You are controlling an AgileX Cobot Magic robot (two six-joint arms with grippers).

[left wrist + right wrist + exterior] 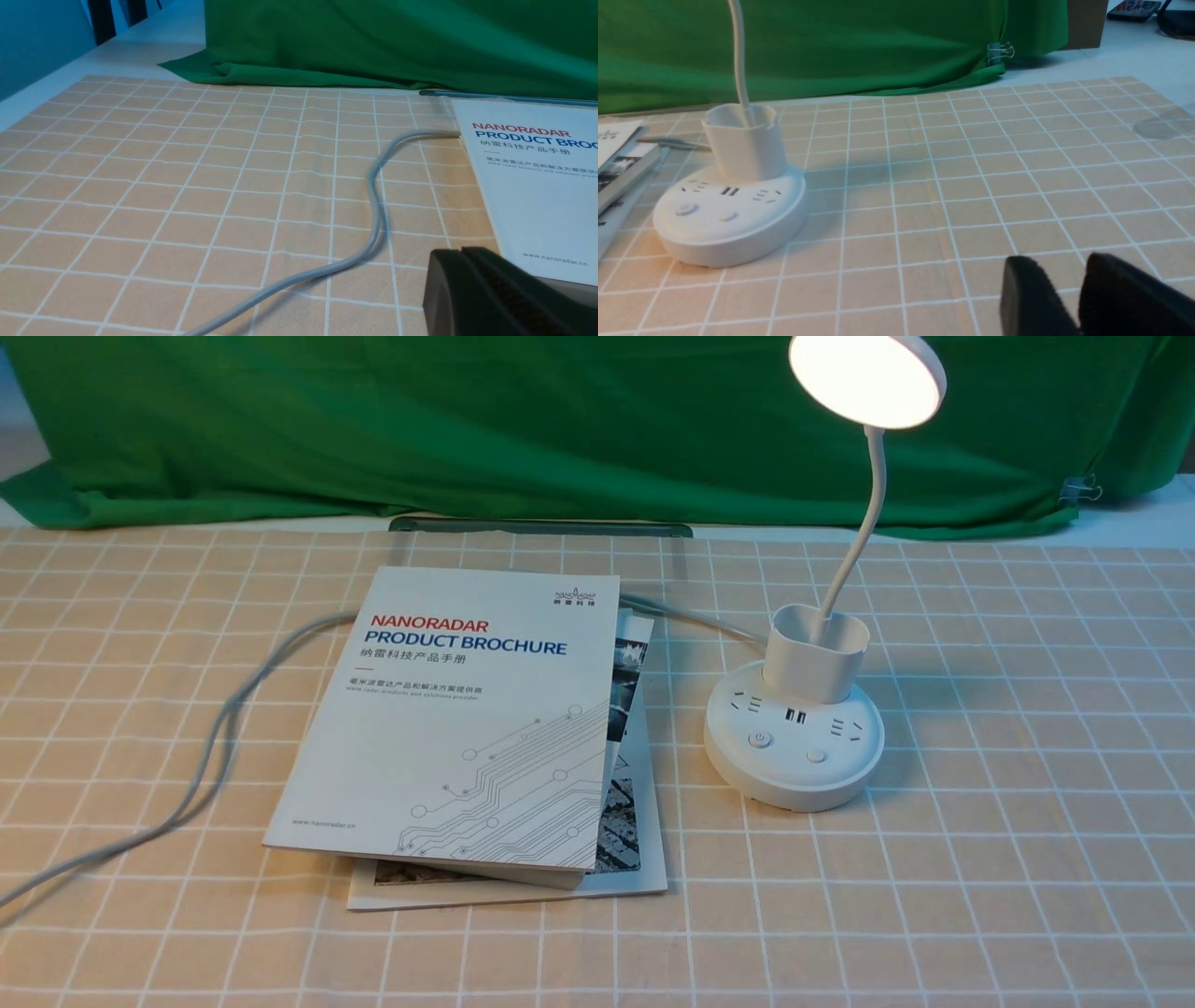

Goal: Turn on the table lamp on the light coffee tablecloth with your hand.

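Note:
The white table lamp [794, 747] stands on the light coffee tablecloth [1027, 803], right of centre. Its disc head [866, 378] glows brightly above the thin neck [864, 523] and cup holder [817, 649]. Two buttons [761, 739] sit on the front of the round base. Neither arm shows in the front view. In the right wrist view the lamp base [728, 214] lies well off from my right gripper [1059, 261], whose jaws stand a little apart, empty, low over the cloth [971, 186]. My left gripper [460, 250] is shut and empty by the brochure's corner.
A NANORADAR brochure [467, 709] lies on a second booklet [635, 859] left of the lamp. The grey power cable [215, 737] runs from under it to the left front; it also shows in the left wrist view [373, 196]. A green backdrop cloth [467, 420] closes the back.

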